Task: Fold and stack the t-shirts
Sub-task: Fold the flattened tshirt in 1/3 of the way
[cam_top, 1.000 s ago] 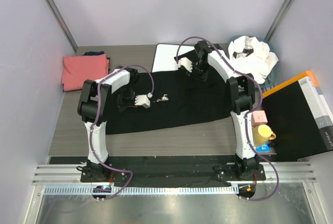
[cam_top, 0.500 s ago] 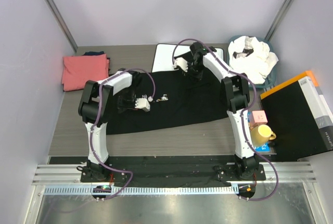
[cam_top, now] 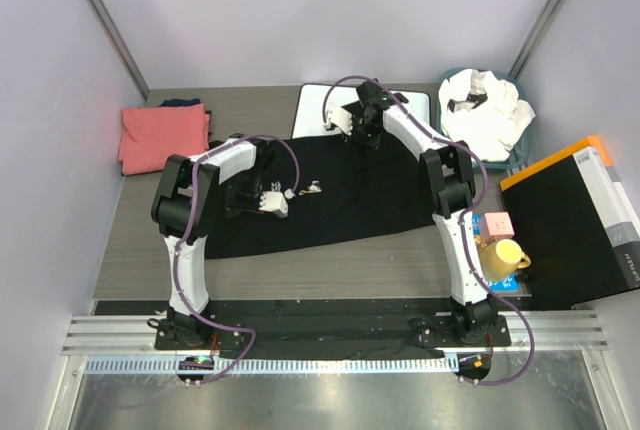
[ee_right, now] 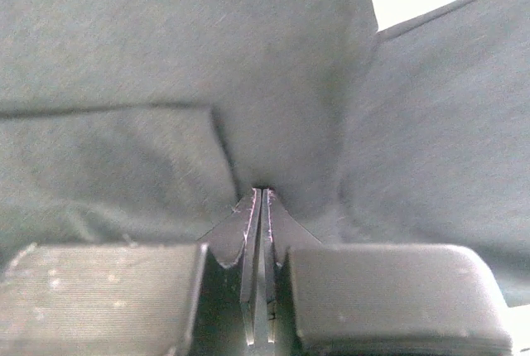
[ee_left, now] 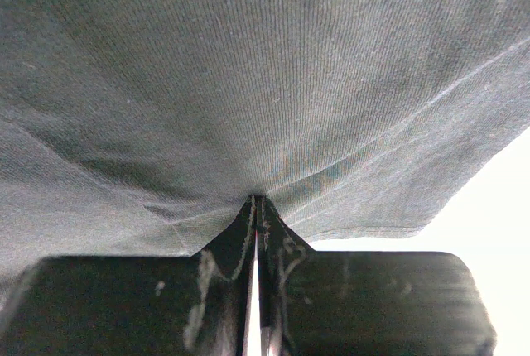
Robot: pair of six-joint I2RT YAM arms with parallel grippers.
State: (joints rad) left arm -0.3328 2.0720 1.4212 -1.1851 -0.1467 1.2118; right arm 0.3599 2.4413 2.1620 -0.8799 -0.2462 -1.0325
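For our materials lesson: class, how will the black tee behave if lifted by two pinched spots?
Probably floppy: the black tee puckers into folds at the left claw and right claw. Likely light: a thin knit weave shows. It would probably sag between the claws.

One black tee (cam_top: 350,200), one coral tee (cam_top: 160,138), white tees (cam_top: 490,115) (uncounted)

Spread across grey worktop (cam_top: 330,265): black t-shirt (cam_top: 350,195); along the rear, folded coral-pink t-shirt (cam_top: 160,135), white board (cam_top: 315,110), basket (cam_top: 450,76) of white t-shirts (cam_top: 485,115).

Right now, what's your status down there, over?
Left fingers, right fingers: both shut on black t-shirt. Shirt spread on table. White board at its far edge.
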